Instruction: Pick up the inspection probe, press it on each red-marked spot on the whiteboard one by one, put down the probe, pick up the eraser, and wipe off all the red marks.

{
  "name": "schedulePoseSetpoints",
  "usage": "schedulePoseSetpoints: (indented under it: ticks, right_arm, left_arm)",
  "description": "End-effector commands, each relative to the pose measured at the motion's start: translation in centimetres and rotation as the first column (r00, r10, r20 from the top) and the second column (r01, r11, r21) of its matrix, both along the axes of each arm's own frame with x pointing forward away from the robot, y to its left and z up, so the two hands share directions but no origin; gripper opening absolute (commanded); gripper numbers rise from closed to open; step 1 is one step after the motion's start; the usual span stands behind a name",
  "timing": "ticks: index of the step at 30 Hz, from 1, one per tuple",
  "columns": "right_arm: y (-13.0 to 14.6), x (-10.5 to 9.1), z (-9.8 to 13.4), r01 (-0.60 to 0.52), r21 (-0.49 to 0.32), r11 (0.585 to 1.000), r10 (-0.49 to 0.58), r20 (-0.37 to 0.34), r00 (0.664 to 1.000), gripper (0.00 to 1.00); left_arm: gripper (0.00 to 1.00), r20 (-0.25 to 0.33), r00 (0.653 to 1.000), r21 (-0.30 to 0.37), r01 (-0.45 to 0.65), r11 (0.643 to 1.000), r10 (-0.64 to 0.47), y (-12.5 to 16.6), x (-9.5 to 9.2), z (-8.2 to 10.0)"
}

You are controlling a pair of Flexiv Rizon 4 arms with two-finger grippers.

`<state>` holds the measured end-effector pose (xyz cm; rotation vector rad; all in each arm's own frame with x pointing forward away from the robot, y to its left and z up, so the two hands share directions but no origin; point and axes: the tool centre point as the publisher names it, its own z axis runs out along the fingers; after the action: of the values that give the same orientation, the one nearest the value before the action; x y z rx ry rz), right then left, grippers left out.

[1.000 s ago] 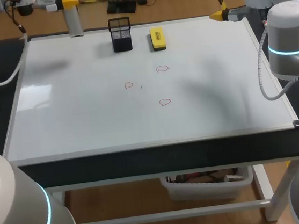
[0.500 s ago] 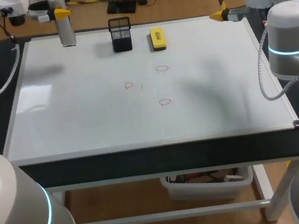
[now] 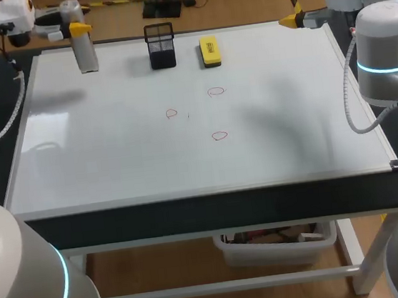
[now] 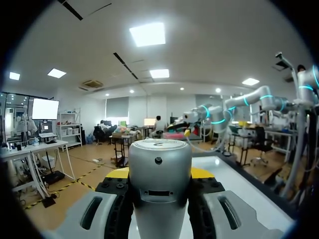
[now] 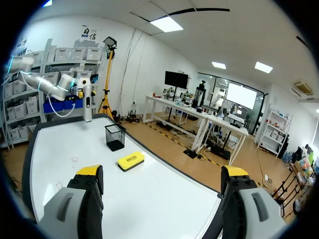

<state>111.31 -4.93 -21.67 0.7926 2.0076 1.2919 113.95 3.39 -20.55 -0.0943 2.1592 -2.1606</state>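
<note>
Left gripper: upper left of the head frame, over the far-left corner of the whiteboard; clamped on the inspection probe from two sides, probably to carry it upright toward the marks.
Inspection probe: hanging straight down from the yellow tips, lower end just above the board's upper-left corner, well apart from every mark; seen from the left wrist as a smooth silver-grey cylinder with a flat cap, a small round hole and a slot on its face.
Step in hand: probe picked up, no pressing begun, judging by the gap to the marks.
Mesh holder: black, square, upright at upper centre of the board; likely the probe's resting place, left free for its return.
Red marks: three small thin red loops near the board's centre, one left, one upper right, one lower right; all unwiped.
Eraser: yellow block lying flat just right of the holder, untouched, waiting for the wiping step.
Right gripper: fingers wide apart with nothing between them, held back at the board's far-right corner, seemingly to keep clear of the left arm's work.
</note>
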Motion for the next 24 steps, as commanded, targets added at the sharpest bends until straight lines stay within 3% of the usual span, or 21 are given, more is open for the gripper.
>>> schedulePoseSetpoints:
  ticks: [1, 24]
  right_arm:
    - [0.0, 0.06, 0.02, -0.001, -0.002, 1.0, 0.001, -0.002, 1.0, 1.0]
    - [0.0, 0.06, 0.02, -0.001, -0.002, 1.0, 0.001, -0.002, 1.0, 1.0]
  left_arm:
    - [0.0, -0.003, 0.985, -0.002, -0.171, 0.985, 0.17, -0.23, -0.67, -0.11]
    - [0.0, -0.017, 0.982, 0.008, -0.189, 0.982, 0.189, 0.14, -0.91, -0.38]
